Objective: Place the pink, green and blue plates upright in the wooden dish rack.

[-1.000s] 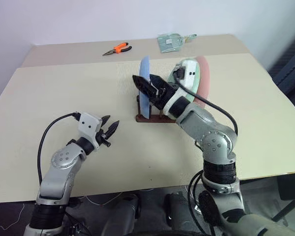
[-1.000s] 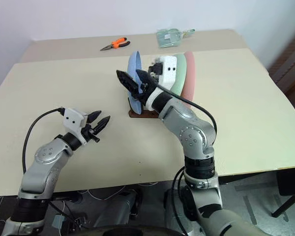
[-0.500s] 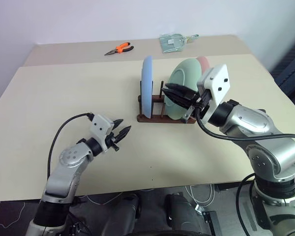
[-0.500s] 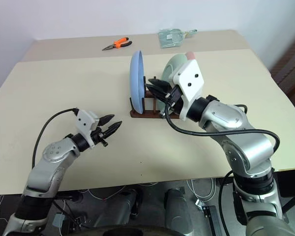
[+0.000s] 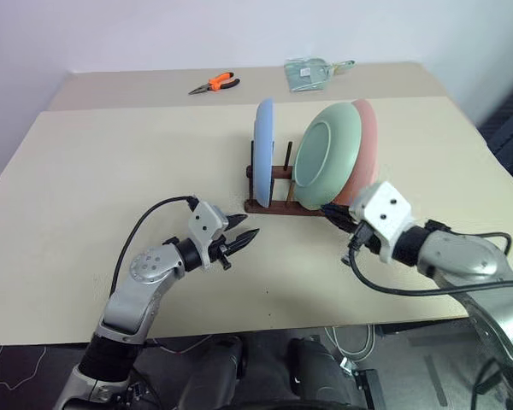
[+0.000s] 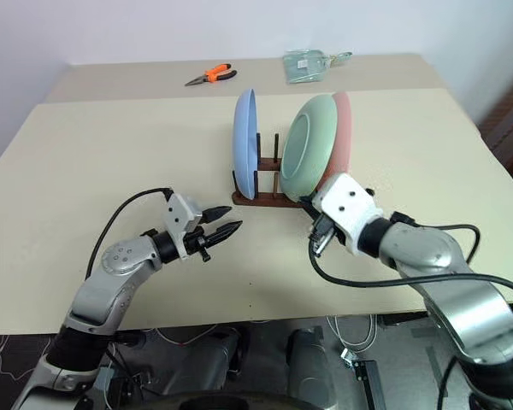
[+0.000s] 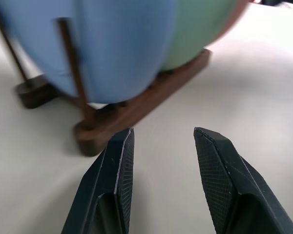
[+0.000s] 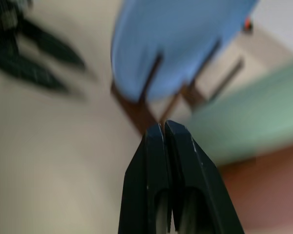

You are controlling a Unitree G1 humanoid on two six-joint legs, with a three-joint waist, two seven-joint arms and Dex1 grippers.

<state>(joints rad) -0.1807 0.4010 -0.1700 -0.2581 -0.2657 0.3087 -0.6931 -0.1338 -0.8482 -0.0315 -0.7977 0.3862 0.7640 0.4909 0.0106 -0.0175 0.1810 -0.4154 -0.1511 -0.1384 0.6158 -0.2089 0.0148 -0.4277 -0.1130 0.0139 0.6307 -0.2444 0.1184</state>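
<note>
Since a second ago the right pincer [image 8: 163, 127] pulled back off the rack and snapped fully shut on nothing. All three plates, blue [image 5: 263, 152], green [image 5: 325, 155] and pink [image 5: 365, 154], stand upright in the one wooden dish rack [image 5: 278, 205] on the desk [image 5: 111, 162]. Left pincer [image 5: 243, 231] hovers half open and empty just beside the rack.

Blue plate [image 5: 263, 152]: light blue, upright on edge at the rack's left end, apart from the other two.
Green plate [image 5: 326, 155]: pale mint, upright, tilted, right of the blue one.
Pink plate [image 5: 365, 145]: pastel, directly behind the green, leaning with it.
Rack [image 5: 269, 204]: dark wood, thin pegs, mid-worktop.
</note>
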